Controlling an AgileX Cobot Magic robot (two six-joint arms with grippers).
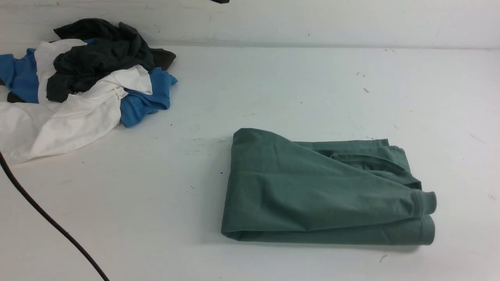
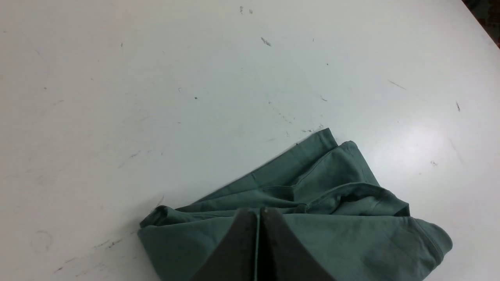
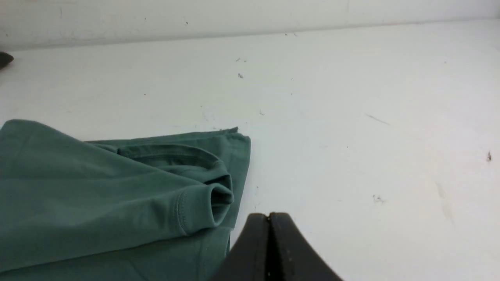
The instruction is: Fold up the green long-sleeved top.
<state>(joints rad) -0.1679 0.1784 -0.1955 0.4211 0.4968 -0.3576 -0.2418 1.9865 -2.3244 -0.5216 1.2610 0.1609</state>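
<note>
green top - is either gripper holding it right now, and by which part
Nothing is held. The left gripper and right gripper are both shut and empty, above the folded green long-sleeved top.

No readable text, small tag (image 1: 120,92) on white garment (image 1: 74,117) illegible

A scuffed white table (image 1: 273,86) meets a white wall (image 1: 312,19).
</note>
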